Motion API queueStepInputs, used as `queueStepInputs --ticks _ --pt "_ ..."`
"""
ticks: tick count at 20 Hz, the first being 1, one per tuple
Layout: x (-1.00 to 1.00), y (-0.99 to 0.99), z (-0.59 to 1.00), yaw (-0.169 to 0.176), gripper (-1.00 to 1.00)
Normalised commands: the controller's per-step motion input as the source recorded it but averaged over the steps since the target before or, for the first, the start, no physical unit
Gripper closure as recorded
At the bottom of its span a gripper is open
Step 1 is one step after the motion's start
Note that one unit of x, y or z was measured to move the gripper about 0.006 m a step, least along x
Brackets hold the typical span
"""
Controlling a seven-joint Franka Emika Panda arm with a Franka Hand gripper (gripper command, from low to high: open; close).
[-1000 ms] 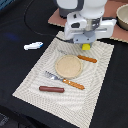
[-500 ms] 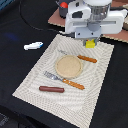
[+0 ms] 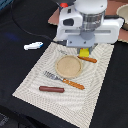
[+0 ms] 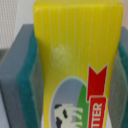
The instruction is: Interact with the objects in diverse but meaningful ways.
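Your gripper [image 3: 85, 51] clamps the yellow block [image 4: 77, 55], its red label banner reading "TTER" beside a cow.

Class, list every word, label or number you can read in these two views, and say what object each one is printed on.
"TTER": white letters on a red banner on the yellow block, cut off by the picture's edge; the block sits between the gripper pads.
A cow picture sits beside it, without words.
Exterior view: no readable text.
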Motion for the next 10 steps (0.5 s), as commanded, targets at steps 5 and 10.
queueStepInputs --ticks 5,10 --pt "0.14 -0.96 0.06 0.0 1.0" --pt "0.14 -0.96 0.08 0.0 1.0"
